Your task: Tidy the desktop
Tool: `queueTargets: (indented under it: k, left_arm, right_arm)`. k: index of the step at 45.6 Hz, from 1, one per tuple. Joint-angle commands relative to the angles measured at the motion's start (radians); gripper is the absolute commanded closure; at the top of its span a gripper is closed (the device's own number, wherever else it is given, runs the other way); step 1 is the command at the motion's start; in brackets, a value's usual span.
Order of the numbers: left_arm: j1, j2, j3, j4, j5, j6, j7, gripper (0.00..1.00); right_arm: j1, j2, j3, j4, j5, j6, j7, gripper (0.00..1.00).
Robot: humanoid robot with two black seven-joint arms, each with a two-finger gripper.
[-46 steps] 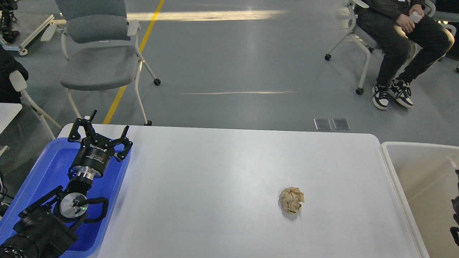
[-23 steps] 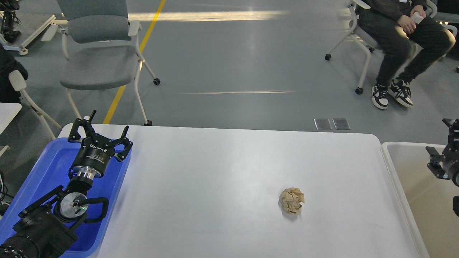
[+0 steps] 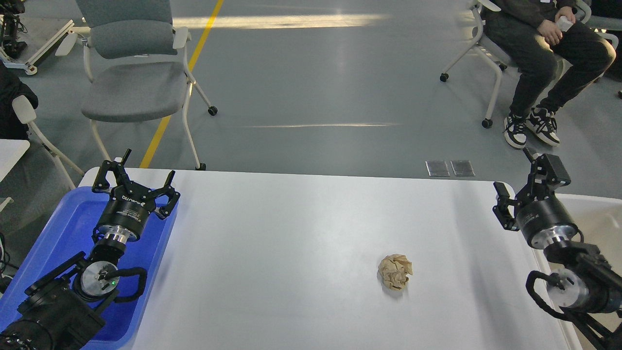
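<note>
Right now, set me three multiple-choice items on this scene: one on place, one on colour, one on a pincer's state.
1. Where does the paper ball lie?
A. on the desktop
B. in the tray
C. in the bin

2. What colour is the tray?
A. red
B. blue
C. green

3. How is the left pincer?
A. shut on the paper ball
B. holding a cup
C. open and empty

Key: 1 A, it rests on the bare white top, right of centre; 2 B, its rim and floor are blue; 3 C, its fingers are spread over the tray with nothing between.
</note>
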Motion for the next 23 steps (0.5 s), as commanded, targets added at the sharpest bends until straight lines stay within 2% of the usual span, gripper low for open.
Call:
queueTargets:
  k: [1, 18, 23]
  left_arm:
    - [0.0, 0.0, 0.0, 0.0, 0.0, 0.0, 0.0, 0.0]
    - [0.0, 0.0, 0.0, 0.0, 0.0, 0.0, 0.0, 0.0]
    - [0.0, 0.0, 0.0, 0.0, 0.0, 0.0, 0.0, 0.0]
  right_arm:
    - [-0.017, 0.103, 0.021, -0.014, 0.003, -0.012, 0.001, 0.0]
    - [0.001, 0.135, 0.028, -0.026, 0.023, -0.009, 0.003, 0.0]
    - [0.0, 0.188, 0.05, -0.05, 0.038, -0.01, 0.003, 0.0]
